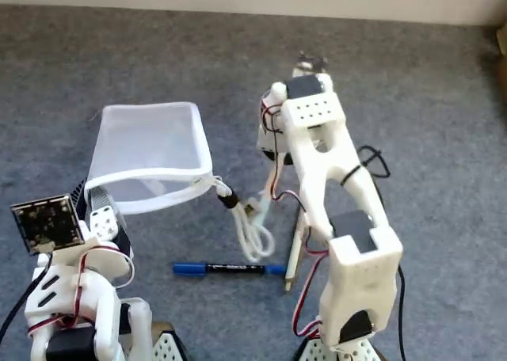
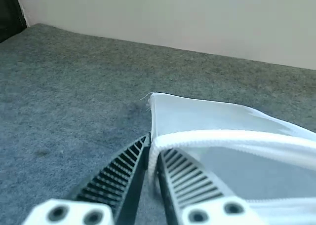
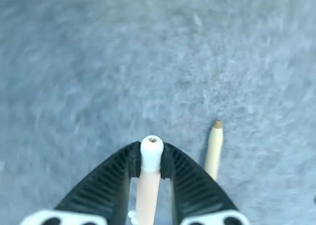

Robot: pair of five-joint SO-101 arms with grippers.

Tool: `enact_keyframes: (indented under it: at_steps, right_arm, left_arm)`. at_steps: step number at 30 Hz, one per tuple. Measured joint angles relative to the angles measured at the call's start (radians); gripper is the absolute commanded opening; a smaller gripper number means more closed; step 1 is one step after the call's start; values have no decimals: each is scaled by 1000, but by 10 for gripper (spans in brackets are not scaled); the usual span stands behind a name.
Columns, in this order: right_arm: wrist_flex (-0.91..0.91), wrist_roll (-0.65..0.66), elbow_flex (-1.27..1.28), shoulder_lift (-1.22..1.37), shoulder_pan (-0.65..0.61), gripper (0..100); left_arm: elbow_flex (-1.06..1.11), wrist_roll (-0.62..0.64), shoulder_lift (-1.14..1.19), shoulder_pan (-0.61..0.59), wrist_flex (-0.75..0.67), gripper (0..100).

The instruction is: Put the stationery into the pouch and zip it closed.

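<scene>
A white mesh pouch (image 1: 150, 147) lies on the grey carpet with its zippered mouth facing the arms. My left gripper (image 2: 148, 145) is shut on the pouch's white rim (image 2: 217, 137) at its left corner (image 1: 89, 188), holding that edge up. My right gripper (image 3: 150, 153) is shut on a cream pen with a white end (image 3: 151, 148), and hangs over the carpet to the right of the pouch's mouth. A second cream pencil (image 1: 295, 250) (image 3: 214, 148) and a blue pen (image 1: 222, 268) lie on the carpet in front of the pouch.
A white cord loop (image 1: 253, 236) trails from the dark zip pull (image 1: 227, 198) at the pouch's right corner. The right arm's body (image 1: 341, 195) stretches over the pencil. Open carpet (image 1: 412, 100) lies behind and to the right.
</scene>
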Motion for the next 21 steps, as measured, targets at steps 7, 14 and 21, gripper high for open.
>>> enact_keyframes:
  at_steps: [7,14,21]
  right_arm:
    - [17,52,0,-160,3,5]
    - [46,54,0,-428,23,5]
    - [55,54,0,-704,29,5]
  left_arm:
    - [-75,3,0,0,0,11]
    - [-144,9,-2,49,0,11]
    - [-305,9,195,161,0,11]
